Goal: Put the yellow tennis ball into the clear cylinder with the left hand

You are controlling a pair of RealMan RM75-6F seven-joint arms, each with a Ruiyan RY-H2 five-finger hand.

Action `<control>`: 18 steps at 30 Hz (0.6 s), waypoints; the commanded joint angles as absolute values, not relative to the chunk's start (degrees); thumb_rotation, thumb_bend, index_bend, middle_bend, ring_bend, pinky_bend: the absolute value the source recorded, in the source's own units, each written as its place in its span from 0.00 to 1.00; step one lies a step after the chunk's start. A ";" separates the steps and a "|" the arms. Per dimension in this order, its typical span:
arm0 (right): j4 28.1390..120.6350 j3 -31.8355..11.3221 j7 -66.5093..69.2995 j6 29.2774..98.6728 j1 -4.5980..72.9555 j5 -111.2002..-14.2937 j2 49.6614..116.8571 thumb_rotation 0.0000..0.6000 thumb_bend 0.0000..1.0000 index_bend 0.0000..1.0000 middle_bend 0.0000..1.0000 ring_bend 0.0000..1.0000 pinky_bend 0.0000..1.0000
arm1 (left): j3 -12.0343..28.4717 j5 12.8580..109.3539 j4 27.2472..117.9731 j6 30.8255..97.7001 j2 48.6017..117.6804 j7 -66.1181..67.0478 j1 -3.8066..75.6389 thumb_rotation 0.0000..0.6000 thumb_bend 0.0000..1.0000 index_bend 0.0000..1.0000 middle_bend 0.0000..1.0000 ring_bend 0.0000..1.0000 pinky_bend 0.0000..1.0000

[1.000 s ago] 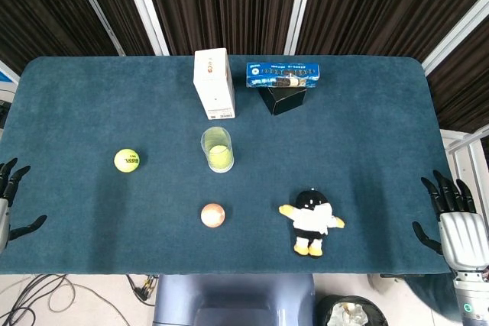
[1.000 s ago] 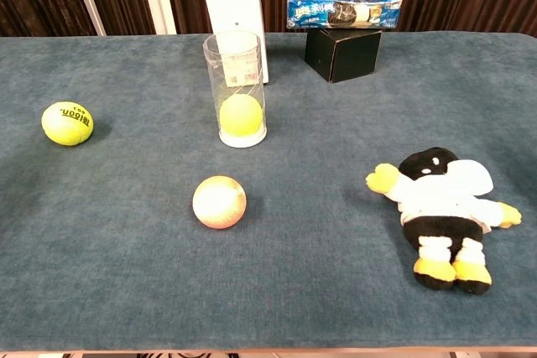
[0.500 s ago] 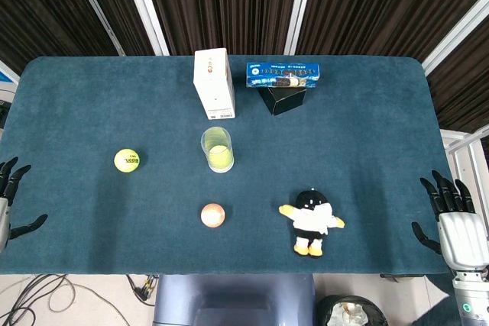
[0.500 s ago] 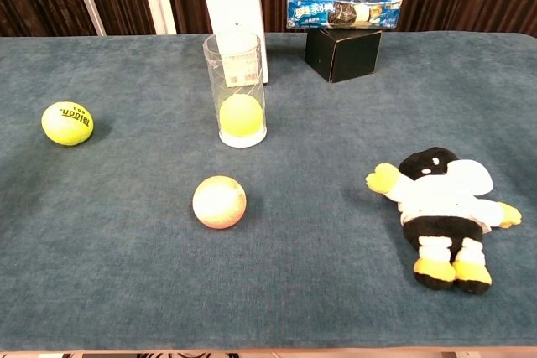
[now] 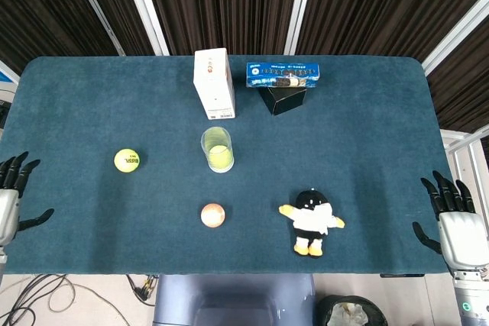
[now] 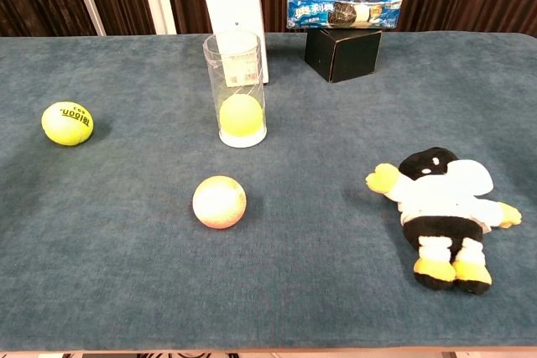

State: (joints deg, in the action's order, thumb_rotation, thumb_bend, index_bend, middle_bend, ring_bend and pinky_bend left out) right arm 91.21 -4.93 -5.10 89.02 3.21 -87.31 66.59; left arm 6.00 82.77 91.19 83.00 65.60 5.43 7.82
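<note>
A yellow tennis ball (image 5: 127,160) (image 6: 67,122) lies on the blue table cloth at the left. The clear cylinder (image 5: 217,150) (image 6: 235,89) stands upright mid-table with another yellow ball resting at its bottom. My left hand (image 5: 11,192) hovers over the table's left edge, fingers spread and holding nothing, well left of the loose ball. My right hand (image 5: 454,219) is beyond the right edge, fingers apart and empty. Neither hand shows in the chest view.
A white carton (image 5: 214,82) stands just behind the cylinder. A blue cookie pack (image 5: 282,75) rests on a black box (image 5: 283,100). A pale orange ball (image 5: 213,214) lies in front of the cylinder, and a penguin plush (image 5: 312,221) to its right.
My left hand has shifted slightly inward and up along the table's left edge. Nothing on the table moved.
</note>
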 commanded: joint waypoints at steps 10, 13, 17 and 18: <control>91.58 -4.77 -5.95 89.29 3.13 -87.71 66.70 1.00 0.35 0.13 0.04 0.11 0.05 | 10.99 76.18 96.22 61.24 62.16 13.15 23.23 1.00 0.04 0.15 0.03 0.03 0.12; 91.53 -4.78 -6.19 89.07 3.18 -87.51 66.77 1.00 0.35 0.13 0.04 0.11 0.05 | 12.07 72.37 96.01 56.66 63.03 15.32 26.63 1.00 0.04 0.15 0.03 0.03 0.12; 91.46 -4.83 -6.30 88.92 3.25 -87.35 66.84 1.00 0.35 0.13 0.03 0.11 0.05 | 12.58 67.77 94.29 52.86 64.61 19.60 30.12 1.00 0.04 0.15 0.03 0.03 0.12; 91.45 -4.83 -6.32 88.89 3.26 -87.34 66.85 1.00 0.35 0.13 0.04 0.11 0.05 | 12.60 66.87 93.88 52.28 65.01 20.47 30.75 1.00 0.04 0.15 0.03 0.03 0.12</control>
State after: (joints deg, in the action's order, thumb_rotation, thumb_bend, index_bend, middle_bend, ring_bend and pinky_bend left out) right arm 91.45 -4.83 -6.31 88.89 3.26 -87.34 66.85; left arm 12.00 69.19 94.92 54.26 63.88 18.21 28.74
